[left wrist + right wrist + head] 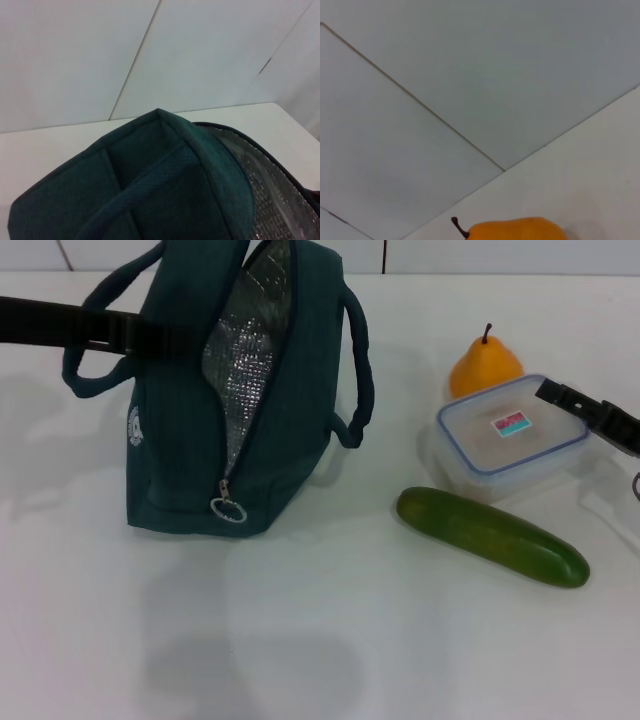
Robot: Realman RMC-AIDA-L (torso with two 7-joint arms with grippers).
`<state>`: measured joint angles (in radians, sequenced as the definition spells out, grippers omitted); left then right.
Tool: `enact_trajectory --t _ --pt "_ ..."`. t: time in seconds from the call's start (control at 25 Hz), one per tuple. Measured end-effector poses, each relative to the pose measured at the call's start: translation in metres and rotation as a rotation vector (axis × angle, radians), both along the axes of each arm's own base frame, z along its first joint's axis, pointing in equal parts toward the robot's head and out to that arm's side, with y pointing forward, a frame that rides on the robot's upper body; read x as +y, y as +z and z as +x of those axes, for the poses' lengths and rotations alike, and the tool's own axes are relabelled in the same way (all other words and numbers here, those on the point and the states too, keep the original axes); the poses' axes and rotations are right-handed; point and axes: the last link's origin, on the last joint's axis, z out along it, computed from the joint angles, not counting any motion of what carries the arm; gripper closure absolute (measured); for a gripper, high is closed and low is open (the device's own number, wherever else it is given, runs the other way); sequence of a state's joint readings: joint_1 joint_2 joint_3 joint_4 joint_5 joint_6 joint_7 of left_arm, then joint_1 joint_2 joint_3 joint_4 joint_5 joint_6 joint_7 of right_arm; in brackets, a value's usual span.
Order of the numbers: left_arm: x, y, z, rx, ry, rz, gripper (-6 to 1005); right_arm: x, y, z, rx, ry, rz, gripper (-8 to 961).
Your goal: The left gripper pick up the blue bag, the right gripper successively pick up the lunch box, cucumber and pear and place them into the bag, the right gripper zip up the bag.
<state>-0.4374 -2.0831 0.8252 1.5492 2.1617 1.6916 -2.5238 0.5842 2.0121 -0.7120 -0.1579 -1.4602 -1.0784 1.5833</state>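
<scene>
Reaching in from the left, the left gripper (135,337) meets the blue bag (240,390) at its near handle; whether its jaws are clamped on the strap cannot be told, since only a dark bar shows against the fabric. The bag stands upright on the white worktop (320,640), its zip run open so the silver lining shows, the ring pull hanging low at the front.

On the right, the right gripper (590,412) sits at the far edge of the lunch box (512,435), just above its blue-rimmed lid. Only one dark finger shows, so its jaws cannot be judged either. The box rests flat on the worktop, the pear (485,365) upright just behind it, and the cucumber (490,536) lying just in front. All three are well apart from the bag.

By my reading, the step in hand is the first pick: the lunch box. The next move calls for the jaws to span the box squarely, lift it clear of the pear and cucumber, and carry it over to the open mouth.
</scene>
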Motion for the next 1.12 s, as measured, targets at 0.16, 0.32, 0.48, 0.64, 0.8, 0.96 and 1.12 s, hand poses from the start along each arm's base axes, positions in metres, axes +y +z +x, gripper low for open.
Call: enact_trajectory --t 0.16,0.32,0.48,0.64,0.8,0.96,1.12 --pt "0.001 0.0 0.001 0.001 -0.001 0.003 956 0.0 0.0 -0.002 0.01 0.01 0.001 108" --pt "0.002 0.001 0.001 0.001 -0.001 0.011 956 -0.004 0.002 -0.005 0.04 0.029 0.003 108" --pt "0.002 0.001 0.001 0.002 -0.002 0.012 956 -0.005 0.003 -0.007 0.07 0.039 0.0 110" --pt "0.002 0.001 0.001 0.002 -0.003 0.012 956 -0.007 0.003 -0.009 0.089 0.043 -0.006 112" --pt "0.002 0.001 0.001 0.001 -0.003 0.012 957 -0.01 0.005 -0.011 0.12 0.058 -0.012 113" --pt "0.002 0.001 0.001 0.0 -0.003 0.012 957 -0.013 0.007 -0.013 0.15 0.067 -0.016 114" --pt "0.002 0.001 0.001 0.0 -0.004 0.012 957 -0.016 0.007 -0.013 0.167 0.071 -0.02 120"
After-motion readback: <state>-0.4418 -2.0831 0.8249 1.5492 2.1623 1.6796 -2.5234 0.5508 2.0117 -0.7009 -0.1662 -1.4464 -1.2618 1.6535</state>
